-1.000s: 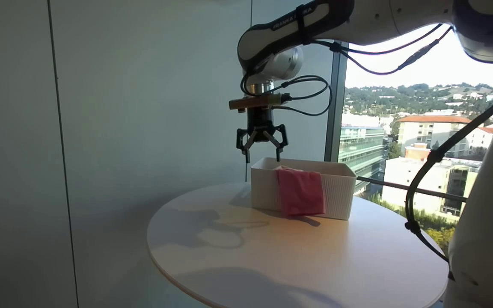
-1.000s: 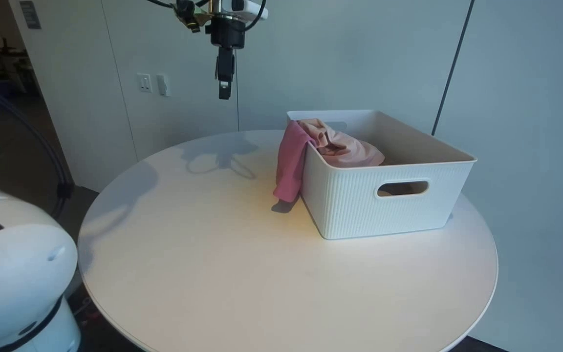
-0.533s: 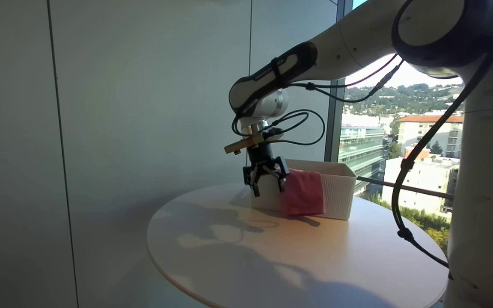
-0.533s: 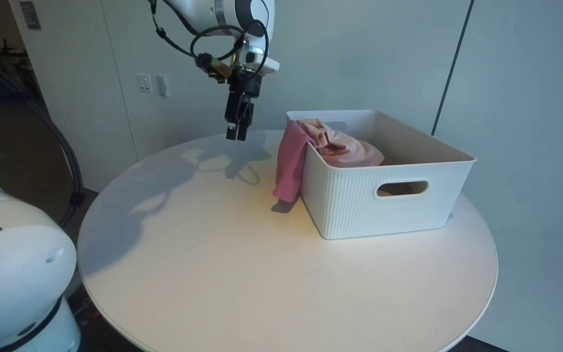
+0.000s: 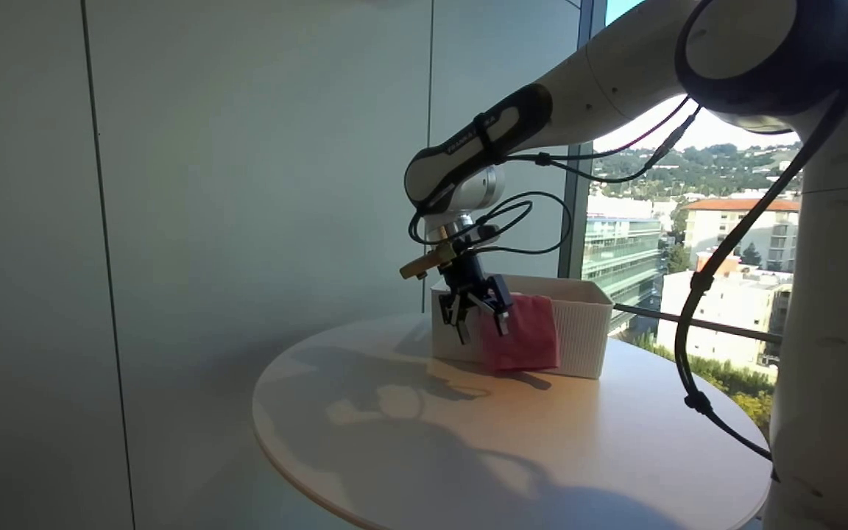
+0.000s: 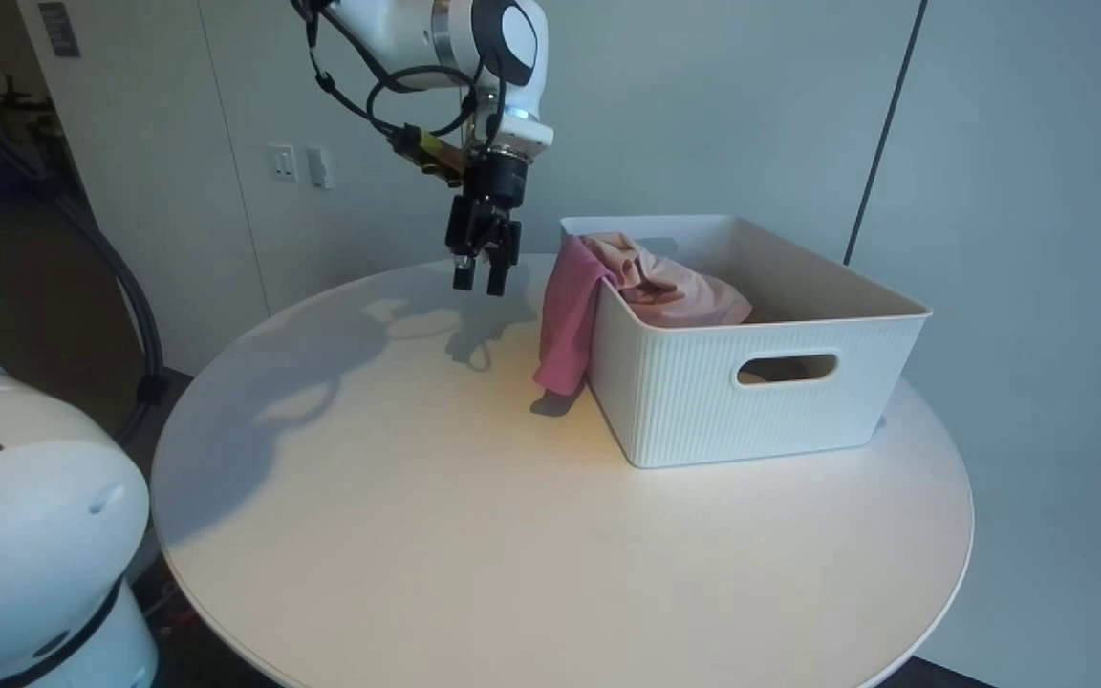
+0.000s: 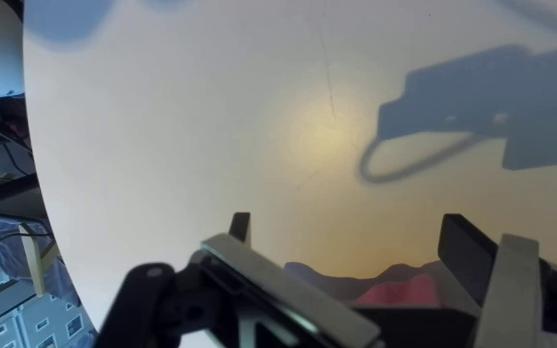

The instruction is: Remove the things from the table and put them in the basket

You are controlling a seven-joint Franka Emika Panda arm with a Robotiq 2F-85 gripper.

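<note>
One pink cloth (image 6: 570, 320) hangs from the basket (image 6: 751, 416), near your wide, empty jaws: probably pre-grasp, so next reach, pinch and tuck it inside.

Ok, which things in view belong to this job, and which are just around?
For the job:
Claw, open
White basket
Pink cloth, hanging over the basket's rim
Paler pink cloth inside; can't tell if it's the same piece
Table

Just around:
Wall switch plate
Gray wall sign
Window
</note>
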